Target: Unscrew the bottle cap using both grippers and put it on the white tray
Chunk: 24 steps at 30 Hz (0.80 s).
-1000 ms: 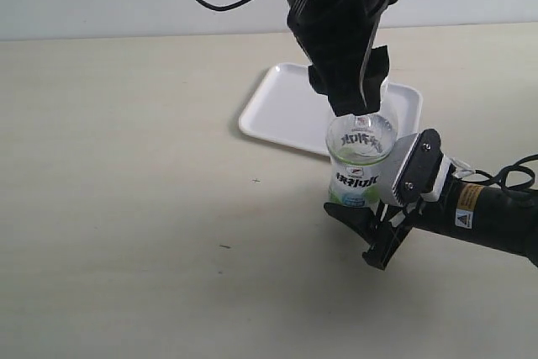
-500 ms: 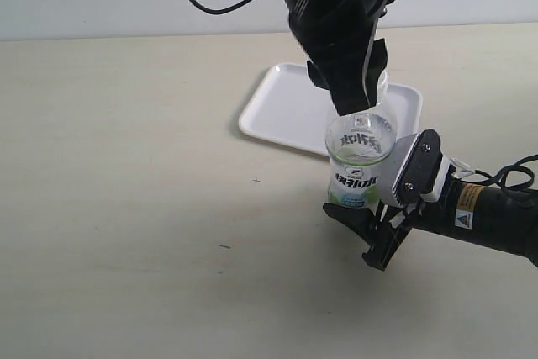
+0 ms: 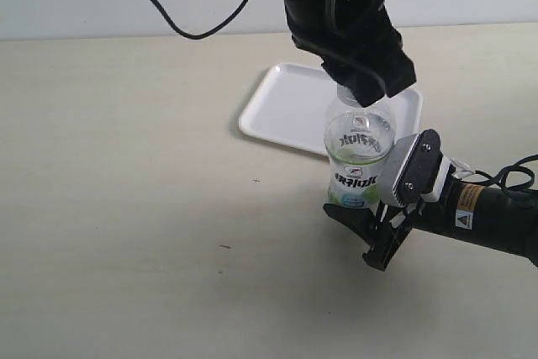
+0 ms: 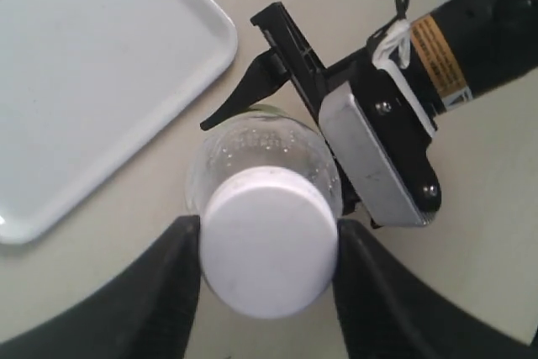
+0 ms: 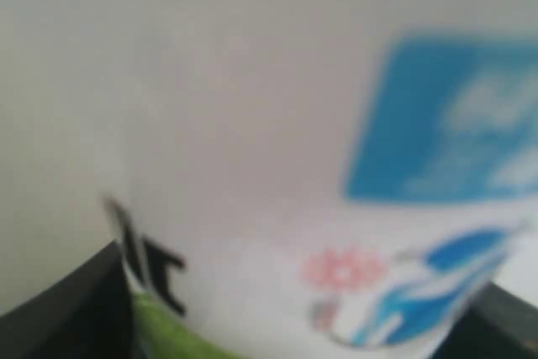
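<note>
A: Where do we find the cap (image 4: pixel 269 254)?

B: We see it from the left wrist view, white and round, sitting on top of the bottle (image 4: pixel 252 136). In the exterior view we can't see it. The left gripper (image 3: pixel 370 88) covers it there, coming down from above onto the neck.

A: Is that gripper holding it?

B: We think so. Its two black fingers (image 4: pixel 160 292) press against opposite sides of the cap with no gap showing, so we call it clamped on the cap. We can't tell whether the cap is loose on the threads.

A: And the bottle?

B: It stands upright on the counter (image 3: pixel 126 208), just beside the near edge of the tray (image 3: pixel 282 115). We read its clear shoulder and the white-and-green label with dark characters in the exterior view.

A: What about the right gripper (image 3: pixel 378 199)?

B: It reaches in low from the right and grips the bottle's lower body, a grey block on one side and a black finger on the other. In its wrist view the blurred label (image 5: pixel 277 166) fills the space between the jaws, so we call it closed on the bottle.

A: Anything on the tray?

B: We see only its white surface and low rim, on the counter behind the bottle.
</note>
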Each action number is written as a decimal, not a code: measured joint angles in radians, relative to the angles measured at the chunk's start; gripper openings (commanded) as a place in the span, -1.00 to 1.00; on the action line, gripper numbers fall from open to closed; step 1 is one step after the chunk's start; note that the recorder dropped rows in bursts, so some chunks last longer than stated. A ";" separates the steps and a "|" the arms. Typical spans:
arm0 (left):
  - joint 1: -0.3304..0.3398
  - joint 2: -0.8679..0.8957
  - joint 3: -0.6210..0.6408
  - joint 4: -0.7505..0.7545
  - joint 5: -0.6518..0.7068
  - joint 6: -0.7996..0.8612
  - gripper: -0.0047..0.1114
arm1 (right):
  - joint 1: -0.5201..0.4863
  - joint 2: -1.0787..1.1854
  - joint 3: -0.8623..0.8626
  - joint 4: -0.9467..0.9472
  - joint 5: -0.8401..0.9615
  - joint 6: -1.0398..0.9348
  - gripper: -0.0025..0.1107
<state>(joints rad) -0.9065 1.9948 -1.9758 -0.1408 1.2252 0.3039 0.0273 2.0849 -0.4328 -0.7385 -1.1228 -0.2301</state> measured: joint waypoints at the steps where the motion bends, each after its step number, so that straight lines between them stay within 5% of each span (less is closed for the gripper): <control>1: 0.000 0.000 0.000 0.002 0.000 -0.057 -0.92 | 0.000 0.000 0.000 0.000 0.000 0.002 -0.96; 12: 0.000 0.000 0.000 -0.027 -0.020 -0.331 -0.86 | 0.000 0.000 0.000 0.000 0.000 0.018 -0.96; 13: 0.000 0.001 0.000 -0.027 -0.028 -0.338 -0.80 | 0.000 0.000 0.000 0.000 0.000 0.025 -0.96; 15: 0.000 0.001 0.000 -0.027 -0.028 -0.342 -0.37 | 0.000 0.000 0.000 -0.002 0.000 0.029 -0.96; 17: 0.000 0.001 0.000 -0.027 -0.028 -0.345 0.27 | 0.000 0.000 0.000 -0.004 0.000 0.029 -0.96; 18: 0.000 0.001 0.000 -0.033 -0.028 -0.350 0.37 | 0.000 0.000 0.000 -0.006 0.000 0.029 -0.96; 24: 0.000 0.002 0.000 -0.039 -0.013 -0.289 0.35 | 0.000 0.000 0.000 -0.015 -0.009 0.025 -0.96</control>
<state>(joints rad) -0.9065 1.9968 -1.9758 -0.1800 1.2124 0.0152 0.0273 2.0849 -0.4328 -0.7539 -1.1320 -0.2049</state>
